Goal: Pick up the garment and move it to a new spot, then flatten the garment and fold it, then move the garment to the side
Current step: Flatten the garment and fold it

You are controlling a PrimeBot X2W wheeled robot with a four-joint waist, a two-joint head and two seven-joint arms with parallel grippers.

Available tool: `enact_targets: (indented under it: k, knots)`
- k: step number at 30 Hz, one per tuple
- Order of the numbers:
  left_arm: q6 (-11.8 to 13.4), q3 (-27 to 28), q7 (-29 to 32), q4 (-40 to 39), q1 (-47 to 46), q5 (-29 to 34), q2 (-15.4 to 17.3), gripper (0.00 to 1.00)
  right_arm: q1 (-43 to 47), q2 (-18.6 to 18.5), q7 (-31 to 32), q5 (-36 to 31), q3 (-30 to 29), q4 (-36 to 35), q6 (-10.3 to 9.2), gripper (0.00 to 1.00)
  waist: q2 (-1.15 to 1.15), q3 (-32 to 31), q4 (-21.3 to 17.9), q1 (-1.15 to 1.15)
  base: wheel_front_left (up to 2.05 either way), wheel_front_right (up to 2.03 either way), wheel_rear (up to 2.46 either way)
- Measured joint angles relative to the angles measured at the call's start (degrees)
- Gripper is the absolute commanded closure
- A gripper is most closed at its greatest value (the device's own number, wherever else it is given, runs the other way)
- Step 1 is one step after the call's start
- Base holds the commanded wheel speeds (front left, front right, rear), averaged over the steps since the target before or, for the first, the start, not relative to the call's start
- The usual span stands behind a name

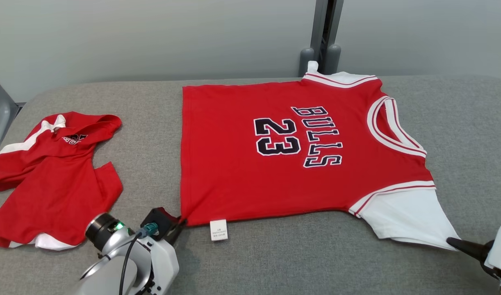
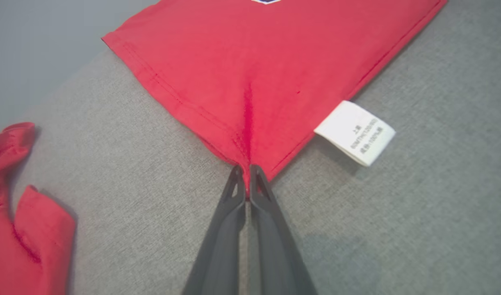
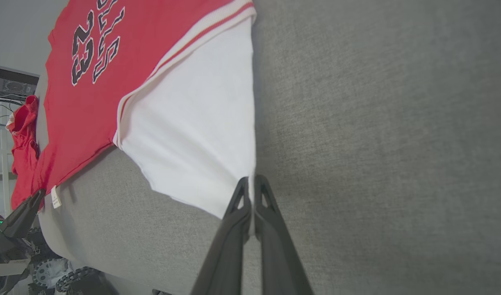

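On the grey tabletop (image 1: 299, 258) | jersey (image 1: 234, 180) lies flat (number up) | left hand (image 2: 245, 171) pinches hem corner (image 2: 244, 151) | right hand (image 3: 252, 181) pinches white sleeve (image 3: 201, 135).

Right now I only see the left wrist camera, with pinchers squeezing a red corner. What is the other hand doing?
Observer: The right gripper is shut on the white sleeve of the same jersey.
Operator: Is the shirt all flat?
Observer: Yes, it lies spread out on the grey surface, with the BULLS 23 lettering facing up.
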Motion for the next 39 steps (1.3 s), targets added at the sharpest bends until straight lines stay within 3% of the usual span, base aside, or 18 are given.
enact_targets:
  k: [6,11,17,20,28,39]
  knots:
    - [-0.63,0.38,3.39,-5.30,3.36,-3.46,1.96,1.00,3.72,-2.18,1.87,1.97,-1.48,-3.52,0.00,1.00,0.00,-0.11,-0.25,0.00,0.00,0.00,0.00]
    - [-1.36,1.22,8.24,-12.85,6.86,-8.48,5.54,1.00,6.58,-3.20,3.90,3.33,-2.37,-4.24,0.00,1.00,0.00,-0.45,-0.55,0.00,0.00,0.00,0.00]
    - [-1.59,0.86,17.04,-27.22,11.41,-14.33,12.93,1.00,11.16,-5.95,4.88,4.03,-3.61,-8.66,0.00,1.00,0.00,-0.84,-0.76,0.00,0.00,0.00,0.00]
    - [-1.59,1.10,23.98,-39.35,15.07,-20.00,18.17,1.00,14.17,-7.77,4.93,4.52,-4.93,-11.21,0.00,1.00,0.00,-0.98,-0.78,0.00,0.00,0.00,0.00]
    - [1.71,1.87,32.20,-56.38,18.44,-25.07,26.64,1.00,18.59,-10.07,6.00,5.23,-6.68,-15.79,-0.01,1.00,0.00,-0.68,-0.79,0.00,0.00,0.00,0.00]
    - [3.67,1.22,35.04,-62.70,19.74,-26.48,28.44,1.00,20.12,-11.35,5.90,4.50,-9.72,-19.68,-0.01,1.00,0.00,0.18,-0.83,0.00,0.00,0.00,0.00]
